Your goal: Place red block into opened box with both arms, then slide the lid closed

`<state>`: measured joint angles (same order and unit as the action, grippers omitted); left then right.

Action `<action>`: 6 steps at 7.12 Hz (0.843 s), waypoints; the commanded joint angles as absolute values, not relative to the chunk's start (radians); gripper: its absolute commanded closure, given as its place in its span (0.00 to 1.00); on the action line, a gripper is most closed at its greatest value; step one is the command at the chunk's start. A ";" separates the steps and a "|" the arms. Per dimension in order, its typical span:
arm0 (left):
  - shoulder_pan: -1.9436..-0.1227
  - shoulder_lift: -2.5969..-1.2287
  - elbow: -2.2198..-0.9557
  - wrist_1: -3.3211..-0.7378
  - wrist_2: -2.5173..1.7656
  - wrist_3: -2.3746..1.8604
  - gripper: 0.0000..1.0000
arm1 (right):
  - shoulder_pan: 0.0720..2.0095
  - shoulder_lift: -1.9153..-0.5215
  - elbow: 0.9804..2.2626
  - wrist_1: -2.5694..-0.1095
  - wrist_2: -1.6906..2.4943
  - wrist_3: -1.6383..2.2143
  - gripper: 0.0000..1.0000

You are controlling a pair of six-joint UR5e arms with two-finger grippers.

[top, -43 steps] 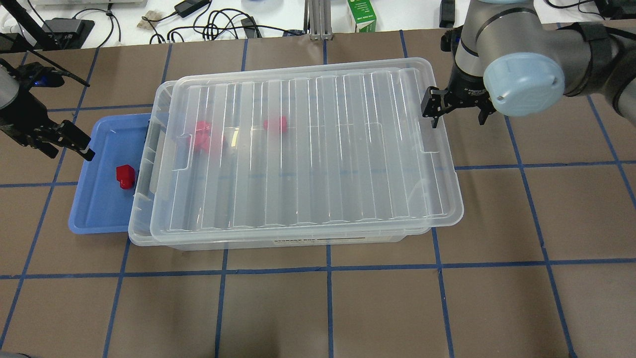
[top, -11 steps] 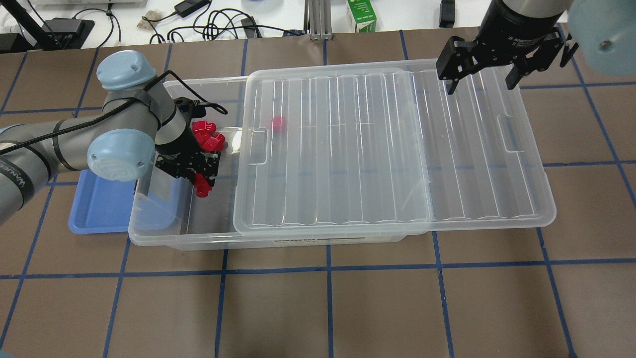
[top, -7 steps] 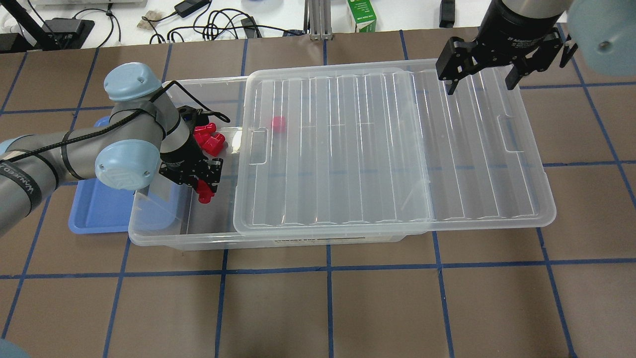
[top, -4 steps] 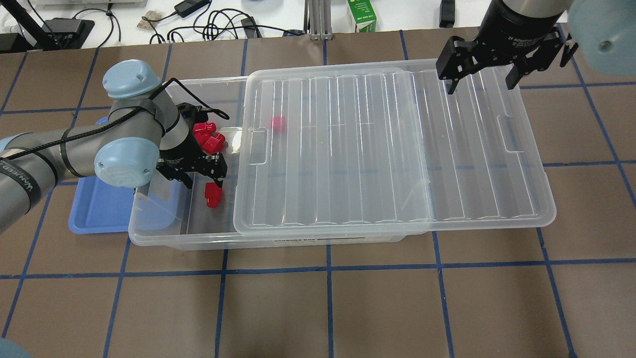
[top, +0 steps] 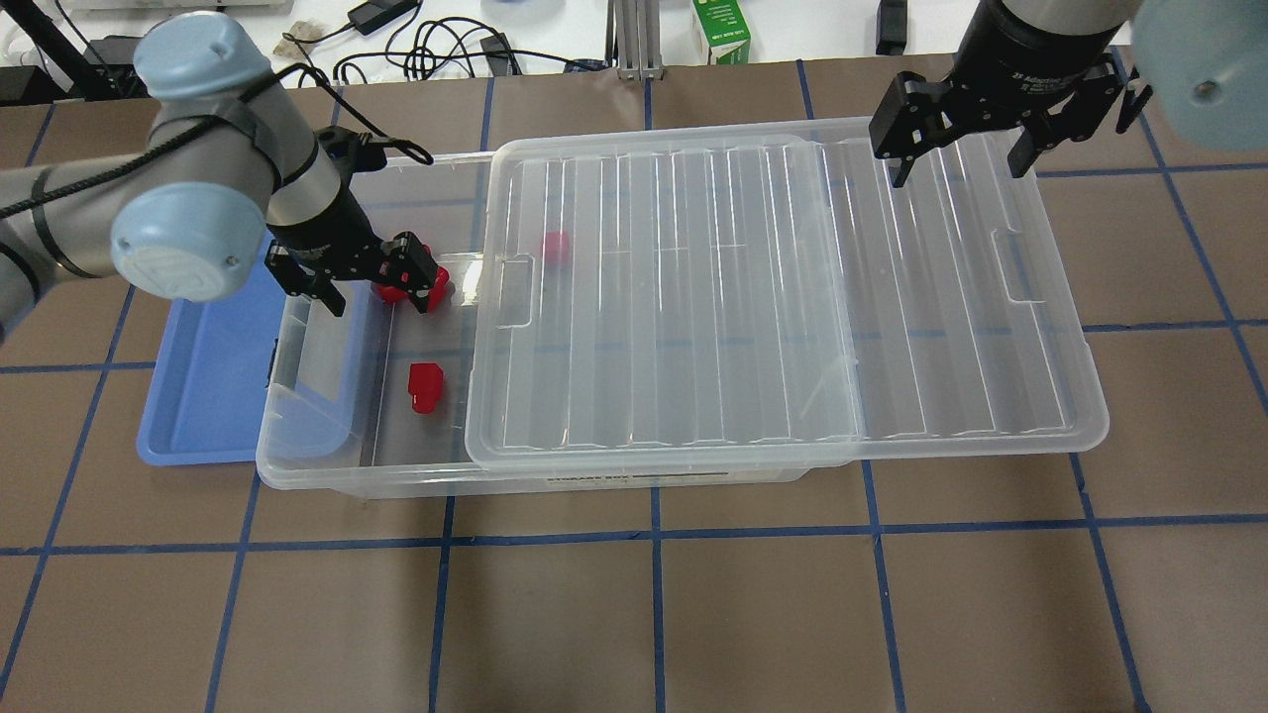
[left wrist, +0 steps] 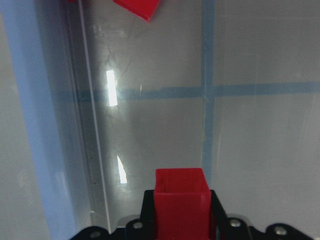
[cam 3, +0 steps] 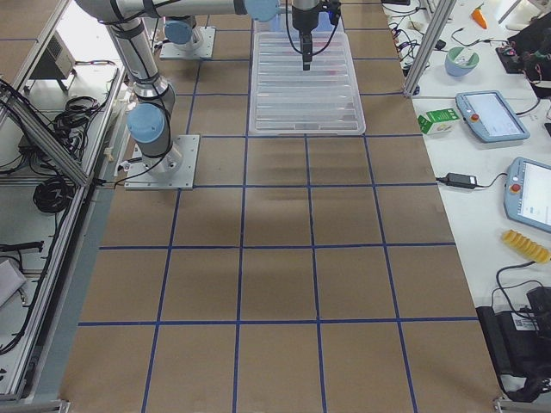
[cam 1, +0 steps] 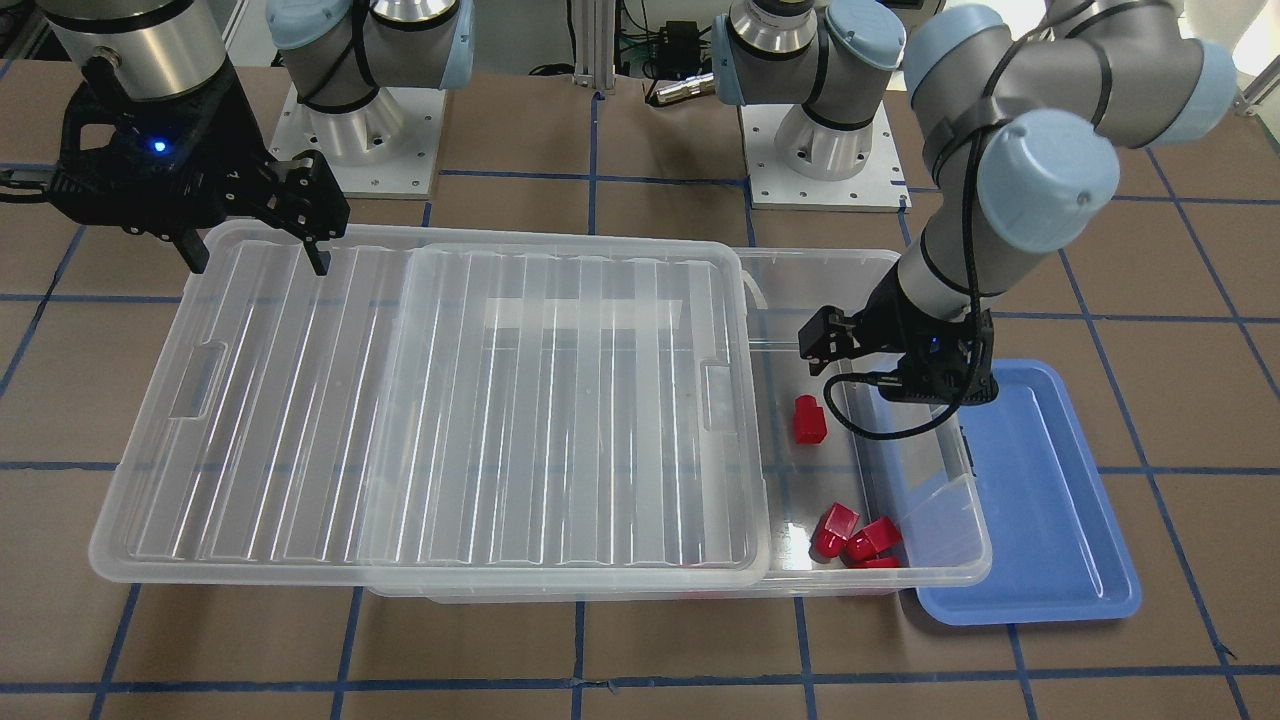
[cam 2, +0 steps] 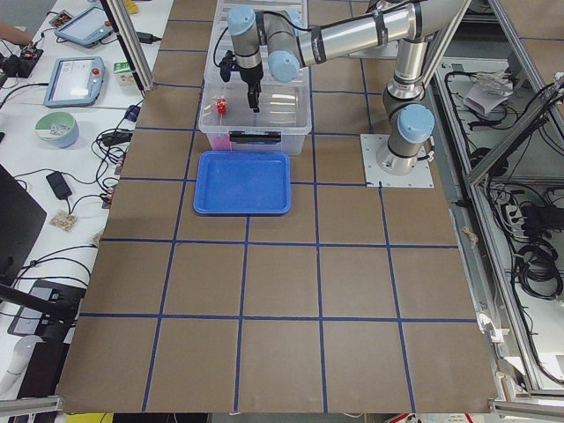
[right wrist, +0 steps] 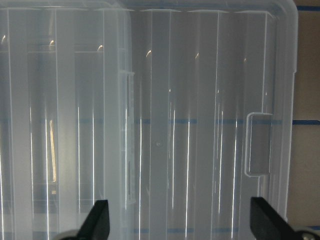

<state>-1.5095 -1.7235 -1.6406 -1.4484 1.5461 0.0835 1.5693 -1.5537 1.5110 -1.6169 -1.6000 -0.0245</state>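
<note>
The red block (top: 426, 386) (cam 1: 808, 420) lies alone on the floor of the clear box (top: 327, 473) (cam 1: 940, 575), in its uncovered left end. My left gripper (top: 365, 287) (cam 1: 893, 372) hangs open above that end, up and away from the block, high above a bunch of like red blocks (top: 411, 282) (cam 1: 856, 540). The ribbed lid (top: 753, 297) (cam 1: 430, 400) sits slid right, overhanging the box's right end. My right gripper (top: 956, 149) (cam 1: 255, 235) is open over the lid's far right corner, its fingers (right wrist: 100, 217) apart. A red block (left wrist: 181, 200) fills the left wrist view's bottom centre.
A shallow blue tray (top: 208, 396) (cam 1: 1030, 500) lies against the box's left end, partly under its rim. One more red block (top: 556, 246) shows through the lid. Cables and a green carton (top: 721, 30) lie beyond the table's far edge.
The lid was slid right earlier. My left gripper, shut on the red block inside the box, opened and dropped it on the floor, then rose and drew back. The right arm rose earlier, then stayed still.
</note>
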 commanded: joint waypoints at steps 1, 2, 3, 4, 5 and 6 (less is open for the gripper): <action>-1.558 -1.678 -1.521 -1.569 1.595 0.042 0.00 | 1.569 -1.554 1.511 -1.617 -1.600 -0.025 0.00; -1.559 -1.665 -1.496 -1.592 1.594 0.047 0.00 | 1.569 -1.554 1.511 -1.615 -1.598 -0.025 0.00; -1.549 -1.651 -1.480 -1.600 1.594 0.055 0.00 | 1.569 -1.554 1.511 -1.615 -1.600 -0.025 0.00; -1.555 -1.634 -1.473 -1.600 1.592 0.057 0.00 | 1.568 -1.554 1.511 -1.615 -1.598 -0.025 0.00; -1.562 -1.625 -1.498 -1.600 1.592 0.058 0.00 | 1.569 -1.554 1.511 -1.615 -1.600 -0.025 0.00; -1.557 -1.612 -1.497 -1.600 1.588 0.061 0.00 | 1.568 -1.554 1.512 -1.615 -1.600 -0.026 0.00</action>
<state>-1.5579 -1.6276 -1.4917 -1.5991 1.5913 0.0580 1.5686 -1.5539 1.5113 -1.6153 -1.5995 -0.0248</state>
